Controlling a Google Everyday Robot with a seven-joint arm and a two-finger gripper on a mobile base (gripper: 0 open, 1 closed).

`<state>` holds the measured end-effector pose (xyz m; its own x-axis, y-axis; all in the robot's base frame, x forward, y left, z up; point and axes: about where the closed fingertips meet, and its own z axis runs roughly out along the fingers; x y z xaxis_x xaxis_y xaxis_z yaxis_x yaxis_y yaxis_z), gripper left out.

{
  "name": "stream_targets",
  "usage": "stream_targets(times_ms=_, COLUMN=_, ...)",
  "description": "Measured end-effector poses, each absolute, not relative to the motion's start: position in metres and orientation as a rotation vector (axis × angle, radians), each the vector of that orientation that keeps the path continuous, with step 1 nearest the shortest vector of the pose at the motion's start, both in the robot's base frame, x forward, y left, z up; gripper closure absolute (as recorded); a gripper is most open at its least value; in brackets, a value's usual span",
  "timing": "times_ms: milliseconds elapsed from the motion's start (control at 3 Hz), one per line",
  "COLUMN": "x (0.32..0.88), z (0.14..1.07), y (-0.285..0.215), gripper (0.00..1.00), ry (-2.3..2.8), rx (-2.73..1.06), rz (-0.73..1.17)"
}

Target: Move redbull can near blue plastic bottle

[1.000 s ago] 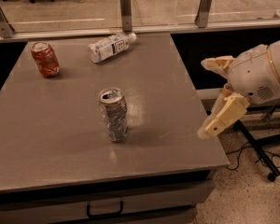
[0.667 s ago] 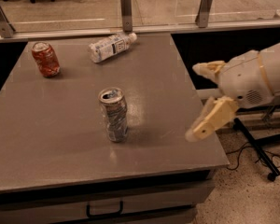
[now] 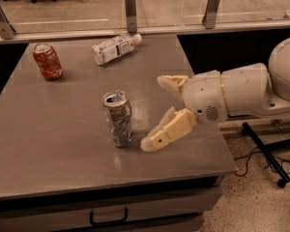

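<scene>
The redbull can [image 3: 119,118], slim, silver and dented, stands upright near the middle of the grey table [image 3: 48,144]. The blue plastic bottle [image 3: 113,48], clear with a white and blue label and white cap, lies on its side at the table's back. My gripper [image 3: 155,112] reaches in from the right, just right of the can and apart from it. It is open and empty, with one cream finger [image 3: 169,129] low near the can and the other finger [image 3: 171,84] farther back.
A red soda can [image 3: 47,61] stands at the table's back left. A glass railing with metal posts [image 3: 130,4] runs behind the table. A drawer handle [image 3: 108,220] shows below the front edge. Floor and a black stand leg [image 3: 263,153] lie to the right.
My gripper has moved left from beyond the table's right edge to over the table, close beside the redbull can. The cans and bottle have not moved.
</scene>
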<state>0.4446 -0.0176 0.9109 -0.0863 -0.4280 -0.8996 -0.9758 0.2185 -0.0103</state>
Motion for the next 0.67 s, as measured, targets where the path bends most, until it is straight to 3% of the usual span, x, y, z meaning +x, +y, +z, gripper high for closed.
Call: stream_targets(times_ms=667, x=0.447, z=0.908, y=0.046, gripper=0.0, ry=1.503, rx=-1.353, rz=0.935)
